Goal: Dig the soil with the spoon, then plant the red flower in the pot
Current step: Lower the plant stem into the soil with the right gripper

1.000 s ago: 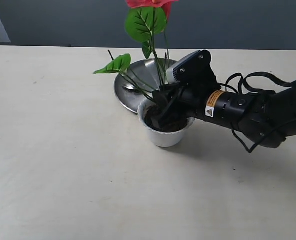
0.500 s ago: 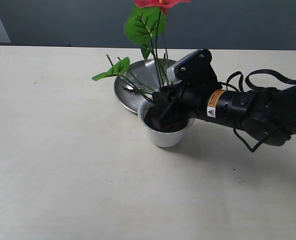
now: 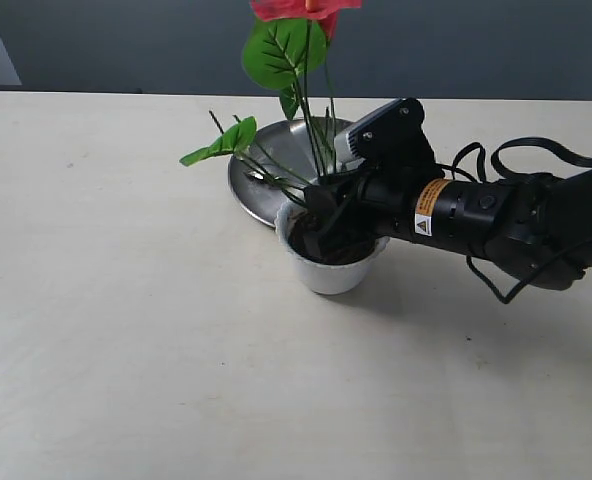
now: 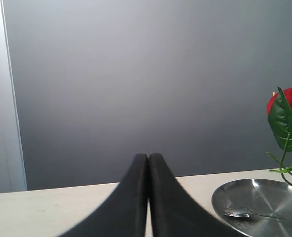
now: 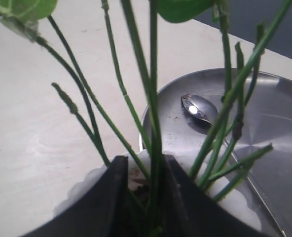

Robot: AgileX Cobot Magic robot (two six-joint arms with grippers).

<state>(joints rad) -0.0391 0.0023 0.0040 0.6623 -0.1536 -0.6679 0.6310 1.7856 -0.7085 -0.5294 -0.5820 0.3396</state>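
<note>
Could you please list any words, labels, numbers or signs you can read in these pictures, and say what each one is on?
Orange-and-white sticker on the right arm, behind the right gripper: a black warning triangle shows; its print is too small to read.
Nothing readable on the pot, plate, spoon or red flower.

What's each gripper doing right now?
Left gripper: jaws shut, empty.
Right gripper: jaws shut on the red flower stems, inside the pot.

Red flower [image 3: 304, 8] with green leaves, white pot [image 3: 328, 274], dark soil [image 3: 342, 252], silver spoon [image 5: 199, 109]
</note>
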